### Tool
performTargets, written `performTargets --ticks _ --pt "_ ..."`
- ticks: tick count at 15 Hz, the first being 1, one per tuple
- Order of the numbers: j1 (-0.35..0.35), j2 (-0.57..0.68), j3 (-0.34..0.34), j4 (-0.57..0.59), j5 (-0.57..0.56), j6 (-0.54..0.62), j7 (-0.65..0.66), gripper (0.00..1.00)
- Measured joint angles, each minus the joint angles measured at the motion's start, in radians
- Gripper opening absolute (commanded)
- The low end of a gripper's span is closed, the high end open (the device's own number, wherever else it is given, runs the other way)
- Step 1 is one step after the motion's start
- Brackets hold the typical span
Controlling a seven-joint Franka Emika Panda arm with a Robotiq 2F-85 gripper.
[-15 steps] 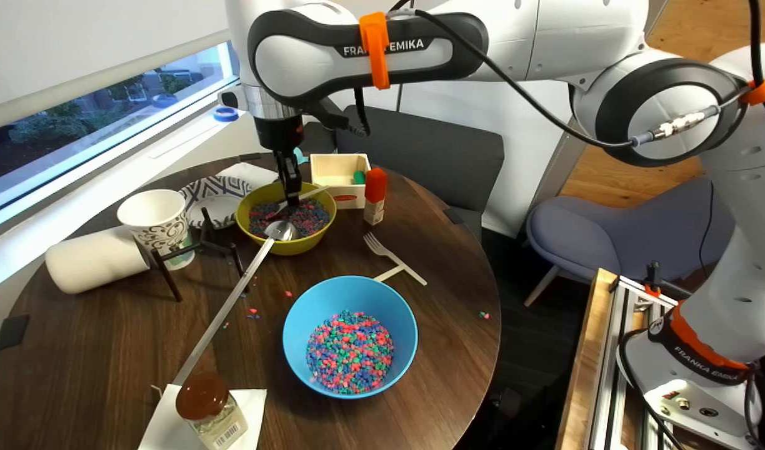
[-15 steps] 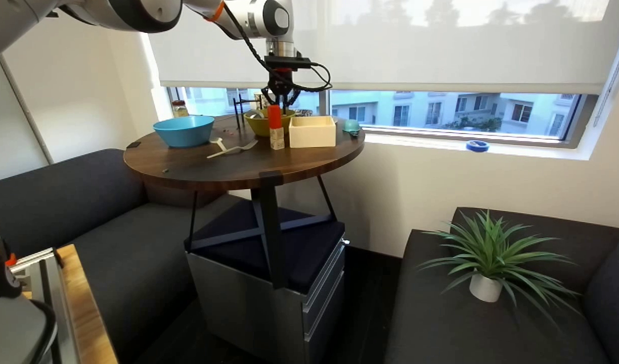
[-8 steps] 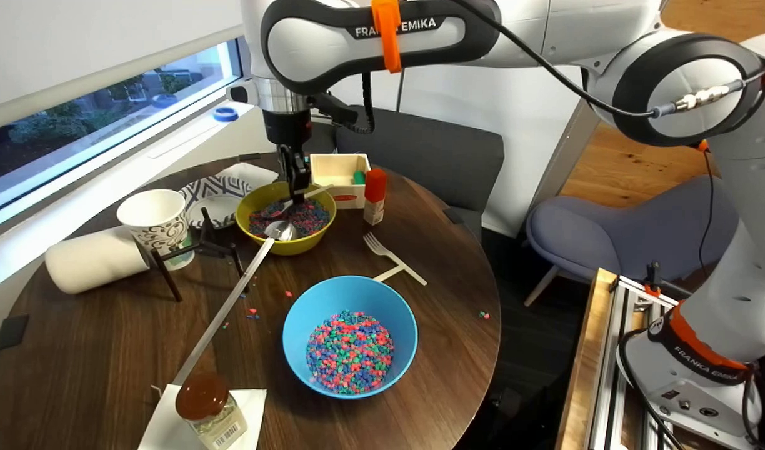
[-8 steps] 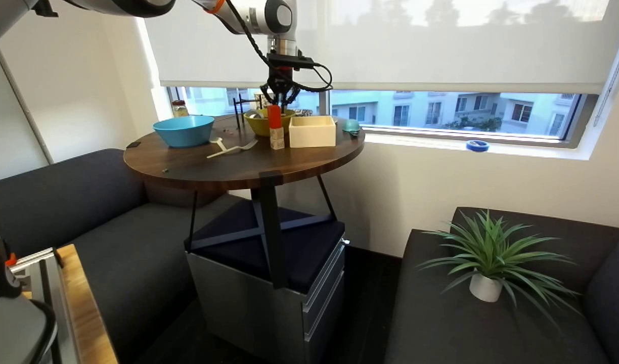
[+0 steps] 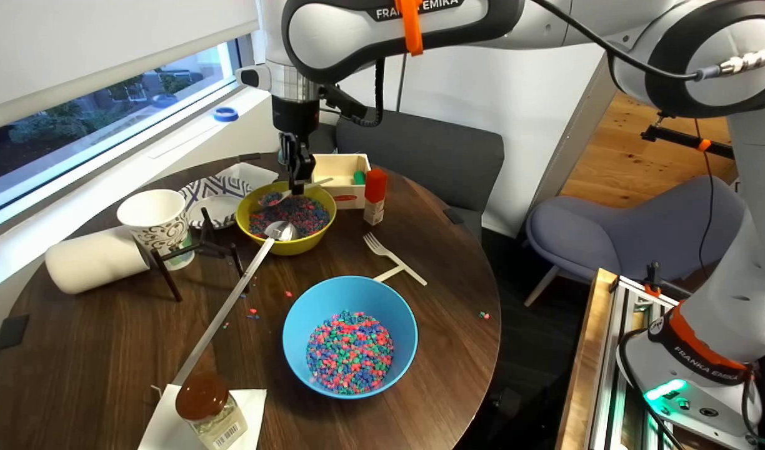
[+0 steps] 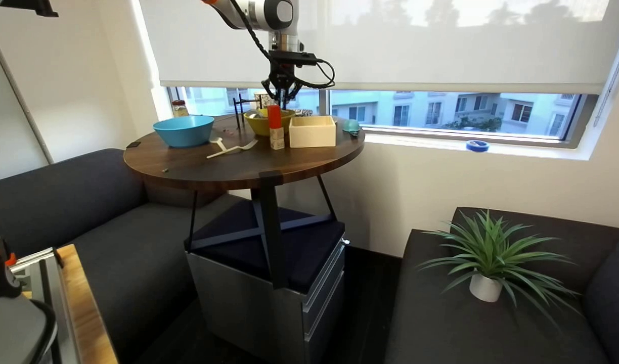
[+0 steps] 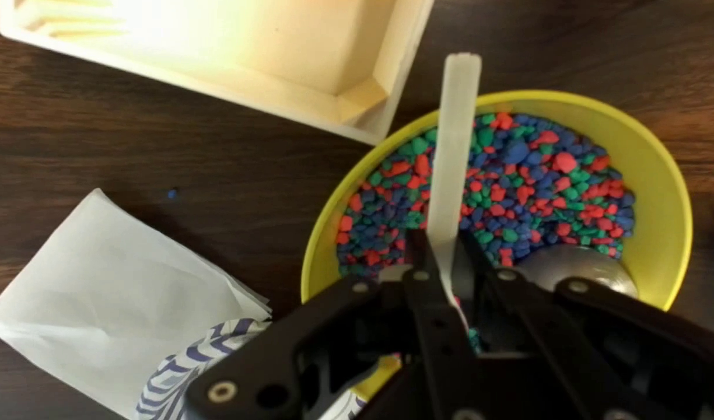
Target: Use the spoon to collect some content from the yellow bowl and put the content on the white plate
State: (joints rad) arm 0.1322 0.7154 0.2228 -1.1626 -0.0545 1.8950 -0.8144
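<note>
The yellow bowl stands on the table and holds the content, many tiny red, blue and green beads. My gripper is above the bowl, shut on the pale spoon. In the wrist view the spoon's handle sticks out between the fingertips; the fingers hide most of its scoop end. In an exterior view the spoon's head is over the bowl's far-left inside, with beads on it. The white plate with a dark zigzag pattern lies just left of the bowl, partly behind the cup.
A long metal ladle leans into the yellow bowl. A pale box and a red-capped bottle stand beside the bowl. A patterned cup, a black stand, a blue bowl and forks are on the table.
My gripper has risen a little. The spoon has come up with it, and its head with beads now shows above the mass in the bowl.
</note>
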Motion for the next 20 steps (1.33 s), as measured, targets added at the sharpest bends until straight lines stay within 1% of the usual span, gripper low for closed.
performTargets --ticks 5,8,11,15,20 --pt "-0.011 -0.061 0.012 -0.051 0.019 0.012 0.002 0.04" --pt "-0.01 -0.08 0.012 -0.052 0.032 0.012 0.019 0.04" --pt "-0.009 -0.088 0.009 -0.041 0.033 0.012 0.068 0.04" --pt "0.001 -0.078 -0.008 -0.009 0.029 0.012 0.169 0.04" --pt "0.051 0.0 -0.036 0.106 -0.001 0.007 0.3 0.04"
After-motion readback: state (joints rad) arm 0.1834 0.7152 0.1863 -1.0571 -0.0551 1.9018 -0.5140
